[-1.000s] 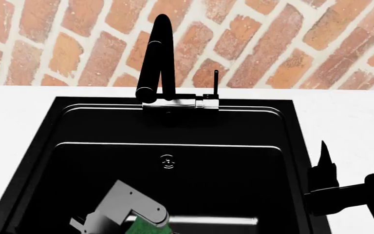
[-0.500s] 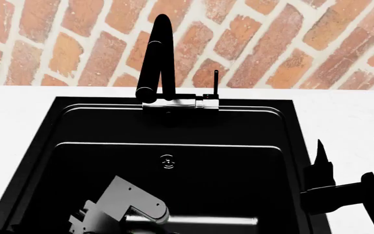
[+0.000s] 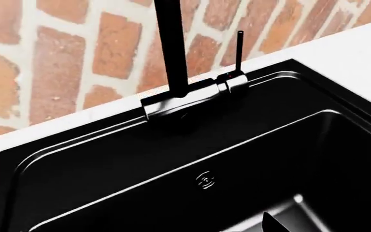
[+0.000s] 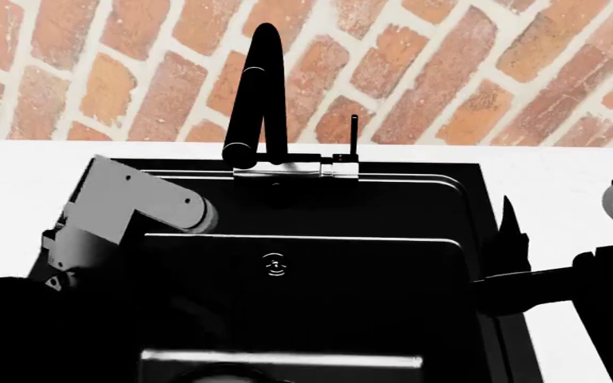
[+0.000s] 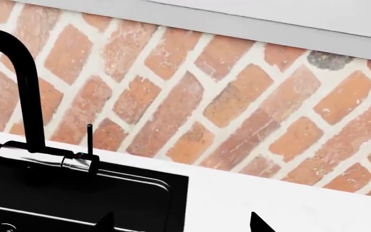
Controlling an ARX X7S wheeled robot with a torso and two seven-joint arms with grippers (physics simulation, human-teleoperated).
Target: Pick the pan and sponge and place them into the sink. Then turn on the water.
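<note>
The black sink, set in a white tabletop, lies below the brick wall. The left arm hangs over the sink's left rim; its gripper's state cannot be told. The right gripper, fingers spread, sits beside the sink's right rim. Pan and sponge cannot be made out; the tap and its lever stand at the sink's back edge.

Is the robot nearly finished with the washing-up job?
Hard to say what's done: the sink is too dark to show the pan or sponge. In hand: nothing; the right gripper is open and empty by the sink's right rim. Left to do: the water. None runs from the tap, and its lever stands upright, untouched.
</note>
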